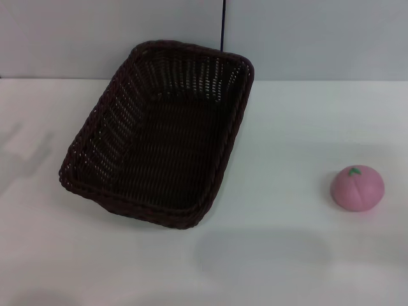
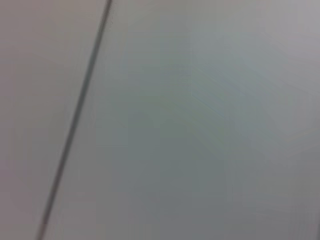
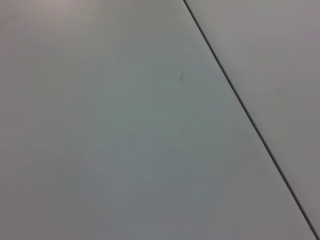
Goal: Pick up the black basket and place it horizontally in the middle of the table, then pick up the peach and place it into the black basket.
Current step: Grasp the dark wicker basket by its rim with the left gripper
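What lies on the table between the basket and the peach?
Nothing. In the head view, only bare white table separates the basket from the peach; they stand apart.

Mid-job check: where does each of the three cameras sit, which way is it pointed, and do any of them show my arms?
Head view: from the robot's head, looking forward and down at the table, with the black basket lying slantwise and the peach apart on the robot's right; no arm shows.
Left wrist view: on the left arm, facing a plain grey surface crossed by one dark seam; no fingers show.
Right wrist view: on the right arm, facing the same kind of surface; no fingers.
Shared: both wrist views show only seamed grey surface.
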You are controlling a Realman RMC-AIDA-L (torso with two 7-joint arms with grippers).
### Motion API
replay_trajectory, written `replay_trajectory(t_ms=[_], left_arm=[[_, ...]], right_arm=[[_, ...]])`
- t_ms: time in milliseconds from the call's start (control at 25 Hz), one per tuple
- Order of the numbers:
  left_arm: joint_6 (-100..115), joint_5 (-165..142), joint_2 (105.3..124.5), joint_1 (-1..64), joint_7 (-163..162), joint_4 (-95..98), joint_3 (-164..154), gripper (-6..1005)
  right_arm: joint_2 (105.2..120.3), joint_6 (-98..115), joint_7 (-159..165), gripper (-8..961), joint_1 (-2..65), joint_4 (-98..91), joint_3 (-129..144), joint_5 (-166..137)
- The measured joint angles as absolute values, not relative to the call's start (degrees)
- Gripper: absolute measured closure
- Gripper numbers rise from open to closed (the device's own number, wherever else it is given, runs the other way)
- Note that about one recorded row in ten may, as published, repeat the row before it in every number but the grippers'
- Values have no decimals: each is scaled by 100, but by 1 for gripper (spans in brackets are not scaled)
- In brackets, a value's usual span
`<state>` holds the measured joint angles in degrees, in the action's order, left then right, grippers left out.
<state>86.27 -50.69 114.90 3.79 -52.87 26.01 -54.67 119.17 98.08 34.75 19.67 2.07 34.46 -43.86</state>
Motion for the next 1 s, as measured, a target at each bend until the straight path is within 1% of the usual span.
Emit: replay_trajectory(t_ms=[120, 240, 400, 520, 560, 600, 800, 920, 1000], left_arm=[[7981, -6219, 11441, 348, -6641, 3865, -5391, 257], [7755, -7441, 11440, 433, -8041, 5022, -5140, 257], [7750, -9103, 11493, 722, -10048, 6649, -4939, 256], [7842, -10298, 11528, 1055, -11299, 7470, -4931, 256], [7842, -10298, 11528, 1055, -11299, 7470, -4931, 256], [8050, -11280, 11578, 1414, -12086, 7891, -4953, 256], [8532, -13038, 11807, 2255, -12998, 8290, -5033, 260], [8568, -13697, 11837, 2615, -13434, 8246, -5368, 264], [8563, -13937, 11836, 2747, -13622, 8220, -5591, 267]], right_arm=[[11913, 9810, 3593, 185, 1922, 103, 3446, -4386], [11911, 9813, 3736, 185, 1857, -23, 3439, -4386], [11910, 9815, 3759, 186, 1807, -58, 3398, -4378], [11909, 9817, 3759, 186, 1781, -61, 3387, -4352], [11909, 9818, 3760, 186, 1778, -65, 3386, -4348], [11909, 9818, 3760, 186, 1778, -76, 3386, -4347], [11909, 9819, 3762, 186, 1779, -98, 3383, -4343], [11909, 9819, 3794, 186, 1784, -97, 3384, -4342], [11909, 9819, 3824, 186, 1784, -97, 3381, -4338]])
